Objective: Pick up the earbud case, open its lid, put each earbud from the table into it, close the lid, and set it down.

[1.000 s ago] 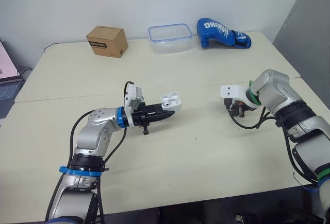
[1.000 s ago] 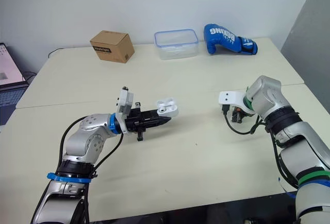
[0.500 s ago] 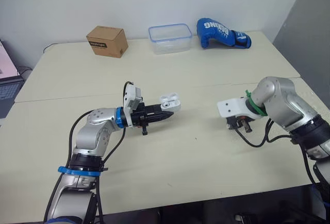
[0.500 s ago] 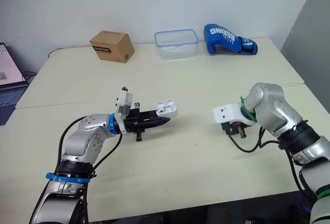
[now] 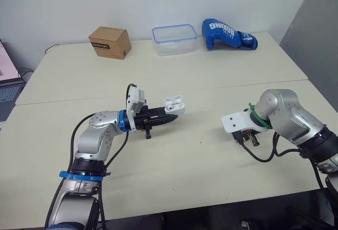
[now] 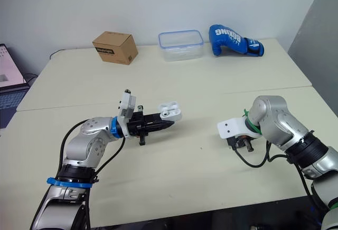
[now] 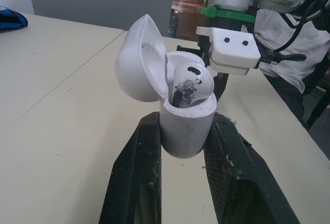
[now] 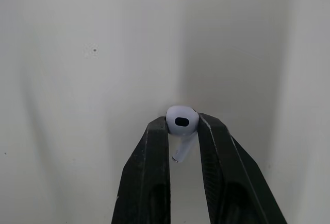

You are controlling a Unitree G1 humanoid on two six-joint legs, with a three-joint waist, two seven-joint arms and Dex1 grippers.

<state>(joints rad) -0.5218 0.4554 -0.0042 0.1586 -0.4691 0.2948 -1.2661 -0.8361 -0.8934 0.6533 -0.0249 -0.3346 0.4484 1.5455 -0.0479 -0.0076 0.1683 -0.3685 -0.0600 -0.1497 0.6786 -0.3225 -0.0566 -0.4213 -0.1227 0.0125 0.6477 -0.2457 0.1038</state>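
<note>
Found right gripper (image 8: 183, 128) swung inward since a second ago, still part open at earbud's head. Found earbud case (image 7: 185, 134) clamped in left gripper (image 7: 184, 121), lid up. Risk judged: twisting in pinch, missing the empty socket.

We find our left arm (image 5: 103, 127) bent at the elbow, forearm stretched level toward 3 o'clock in the head view, and the left gripper (image 5: 170, 117) clamps the base of the earbud case (image 5: 174, 104) between its two black fingers (image 7: 136, 183) (the open end turned upward). Our right arm (image 5: 288, 116) comes in from 4 o'clock and curls toward 9 o'clock, wrist rolled downward. There the right gripper (image 8: 182, 126) points straight down, its fingertips (image 8: 157, 131) still part open at the head of an earbud (image 8: 181, 118).
</note>
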